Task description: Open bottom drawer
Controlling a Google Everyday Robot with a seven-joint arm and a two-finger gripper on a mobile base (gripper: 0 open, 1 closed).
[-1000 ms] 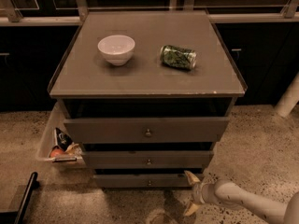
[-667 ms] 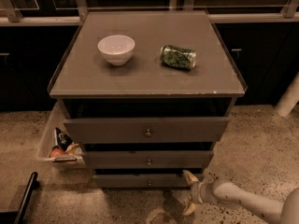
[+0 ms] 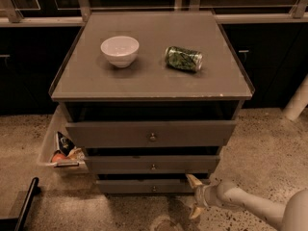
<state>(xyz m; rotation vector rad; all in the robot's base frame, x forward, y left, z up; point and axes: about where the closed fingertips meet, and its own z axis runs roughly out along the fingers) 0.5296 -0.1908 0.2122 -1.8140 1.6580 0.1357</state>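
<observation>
Hard to see much down low: the bottom drawer sits at the near foot of the cabinet, pulled out a bit under the middle drawer, its inside just a dark slot, and its little knob is barely a speck. The arm is cut off at the near right corner, and a bin on the left is half hidden behind the cabinet. The gripper sits just off the drawer's right end, fingers spread apart around nothing, the upper one right at the drawer's top right corner; bowl and can sit on the worktop.
</observation>
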